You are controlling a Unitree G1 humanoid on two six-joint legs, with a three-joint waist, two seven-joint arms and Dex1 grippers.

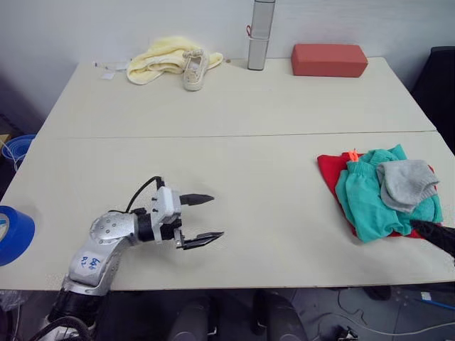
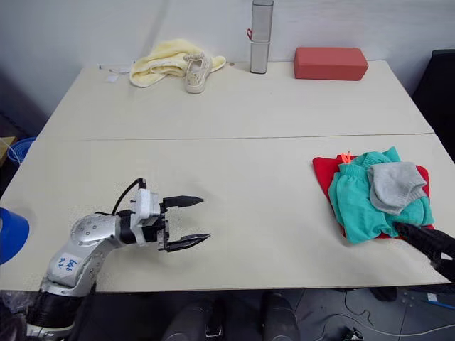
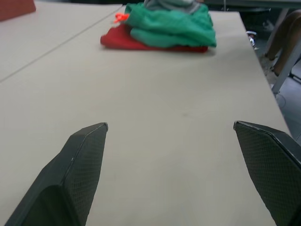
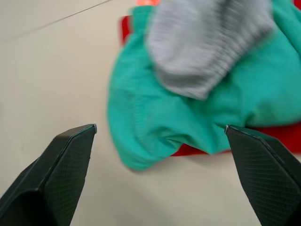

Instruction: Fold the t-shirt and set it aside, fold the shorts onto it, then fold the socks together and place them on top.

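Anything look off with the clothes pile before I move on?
Mostly fine. The socks lie on the shorts, which lie on the t-shirt. But the shorts are bunched rather than flat and overhang the t-shirt's near edge, so the pile looks untidy. Both grippers are open and apart from it.

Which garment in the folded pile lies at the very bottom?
The red t-shirt, flat on the table; the teal shorts lie on it, the grey socks on top.

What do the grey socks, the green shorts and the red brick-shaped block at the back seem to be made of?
The light grey socks look like ribbed knit, fine ridges showing. The teal-green shorts look like soft matte woven fabric, crumpled in loose folds. The red brick-shaped block looks matte with rounded edges, perhaps foam; uncertain.
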